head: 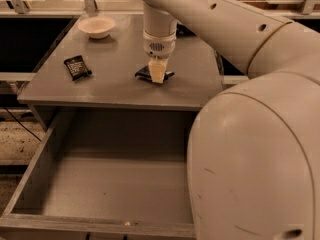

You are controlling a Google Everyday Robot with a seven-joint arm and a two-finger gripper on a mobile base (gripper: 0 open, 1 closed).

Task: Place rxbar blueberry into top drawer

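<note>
The rxbar blueberry [143, 74], a small dark flat bar, is held just above the grey table top [120, 84] near its middle. My gripper [157, 74] points straight down onto the bar and covers its middle; the bar's ends show on either side of it. The bar looks to be just lifting off the table. The top drawer [105, 184] is pulled wide open below the table's front edge, and its flat bottom is bare.
A black-wrapped bar [76, 67] lies at the table's left. A white bowl [97, 26] stands at the back left. My large arm body [255, 159] fills the right side and hides the drawer's right part.
</note>
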